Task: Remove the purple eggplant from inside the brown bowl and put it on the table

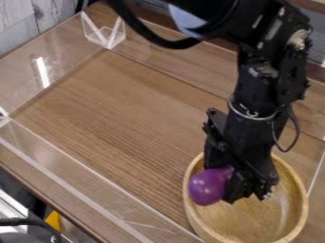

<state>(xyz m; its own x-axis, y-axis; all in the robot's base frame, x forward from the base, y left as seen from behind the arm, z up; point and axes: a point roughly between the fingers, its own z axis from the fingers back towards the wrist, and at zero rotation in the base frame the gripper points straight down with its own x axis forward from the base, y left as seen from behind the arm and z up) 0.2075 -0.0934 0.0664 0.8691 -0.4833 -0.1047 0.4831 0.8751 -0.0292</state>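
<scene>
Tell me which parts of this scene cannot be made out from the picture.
- Gripper fingertips: camera view, hidden behind the purple eggplant and the black hand.
- Eggplant's stem tip: not visible, covered by the gripper.
- Whether the eggplant touches the brown bowl: cannot tell from this angle.
- Bowl's lower rim: cut off by the bottom edge.
- Table right side: hidden by the arm.

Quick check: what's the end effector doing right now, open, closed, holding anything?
End effector: closed on the small glossy purple toy eggplant, held above the near-left rim of the large round light-tan wooden bowl.
</scene>
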